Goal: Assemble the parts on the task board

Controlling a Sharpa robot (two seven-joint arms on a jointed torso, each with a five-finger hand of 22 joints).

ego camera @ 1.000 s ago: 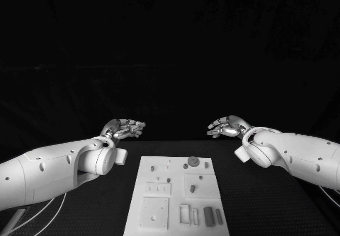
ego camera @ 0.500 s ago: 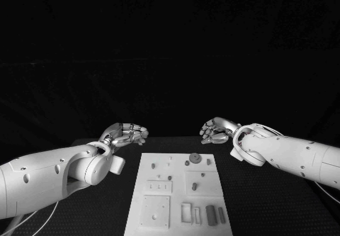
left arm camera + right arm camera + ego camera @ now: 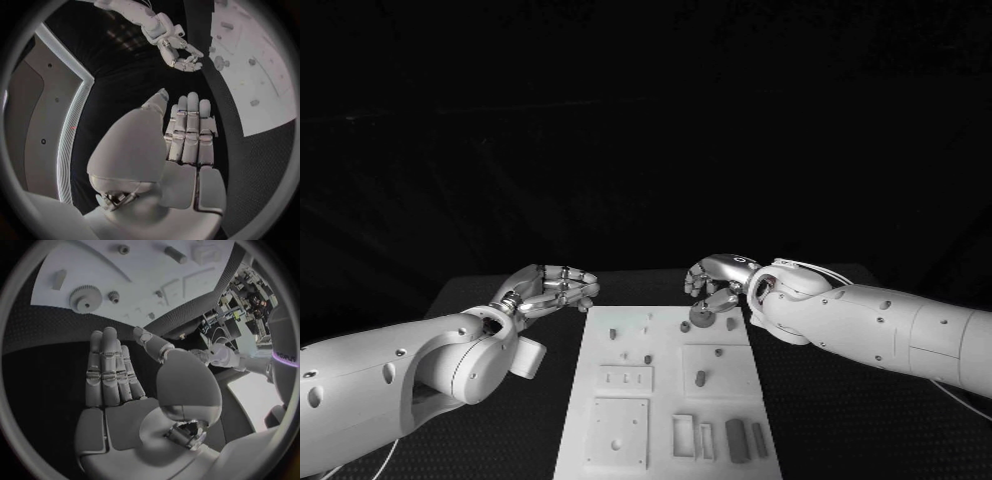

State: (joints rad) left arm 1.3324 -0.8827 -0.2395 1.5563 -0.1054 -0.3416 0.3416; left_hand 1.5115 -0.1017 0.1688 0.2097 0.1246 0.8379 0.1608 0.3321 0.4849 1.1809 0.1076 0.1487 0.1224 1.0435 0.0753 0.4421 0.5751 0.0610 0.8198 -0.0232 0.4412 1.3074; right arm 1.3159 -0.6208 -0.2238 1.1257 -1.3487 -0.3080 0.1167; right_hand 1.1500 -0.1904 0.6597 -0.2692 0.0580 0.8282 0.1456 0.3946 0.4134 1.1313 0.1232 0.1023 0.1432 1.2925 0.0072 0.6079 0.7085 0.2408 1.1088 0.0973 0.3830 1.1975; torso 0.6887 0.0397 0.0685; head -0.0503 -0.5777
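Hovering over the far end of the task board (image 3: 661, 390), the right hand (image 3: 715, 283) holds nothing; the right wrist view shows its fingers (image 3: 107, 371) laid out straight and close together, palm bare. Just beyond those fingertips sits the gear (image 3: 82, 298), a toothed disc standing on the board, with a smaller round part (image 3: 113, 296) right beside it. From where I stand this looks like the approach to a first pick, and nothing has been grasped yet. The next move, I'd say, calls for lowering the hand and closing thumb and fingers round the gear's rim without nudging its small neighbour.

Across the board's far corner, well apart from the right hand, the left hand (image 3: 548, 290) hangs off the board's edge. Its fingers (image 3: 189, 131) are straight and side by side, and it too holds nothing.

Further out toward the robot lie the other parts: a dark bar (image 3: 736, 440) and slimmer pieces in the board's near corner.

Hard to judge: the right hand covers part of the gear from the head view, and whether the fingertips touch it I cannot tell. Which socket the gear belongs in is also unclear.
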